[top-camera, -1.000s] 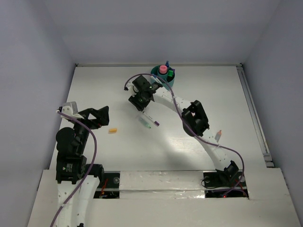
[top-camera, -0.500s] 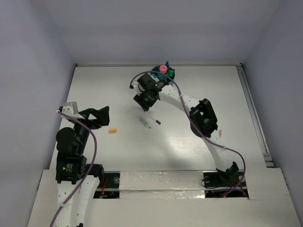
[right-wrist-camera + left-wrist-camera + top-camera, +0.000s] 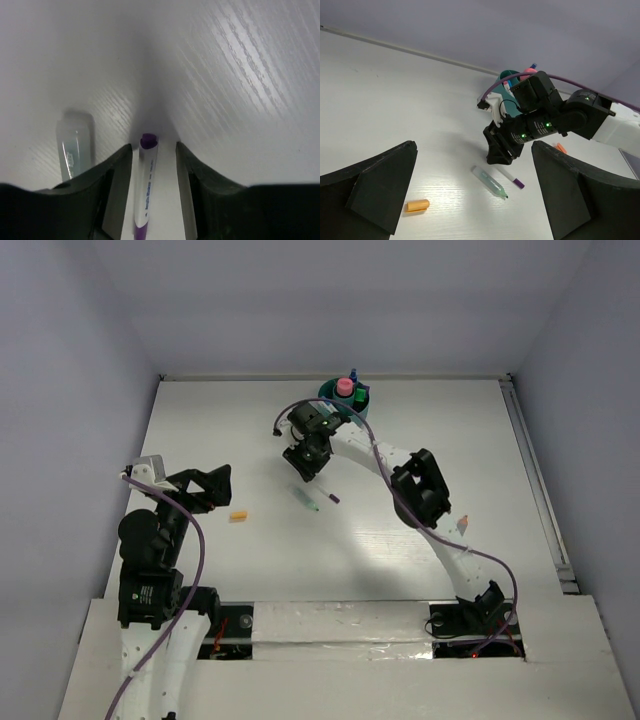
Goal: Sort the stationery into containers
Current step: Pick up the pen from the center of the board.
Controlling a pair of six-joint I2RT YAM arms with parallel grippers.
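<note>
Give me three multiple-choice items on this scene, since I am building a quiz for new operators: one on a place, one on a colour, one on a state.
1. Where on the table does the teal cup stand?
A) by the arm bases
B) at the far edge, near the middle
C) at the left edge

2. What colour is the tip of the pen between the right gripper fingers?
A) purple
B) orange
C) green

3. How is the left gripper?
A) shut, empty
B) shut on the pen
C) open, empty

Answers:
1 B: the top view shows it against the far edge.
2 A: the right wrist view shows a purple tip.
3 C: its fingers stand wide apart, gripping nothing.
</note>
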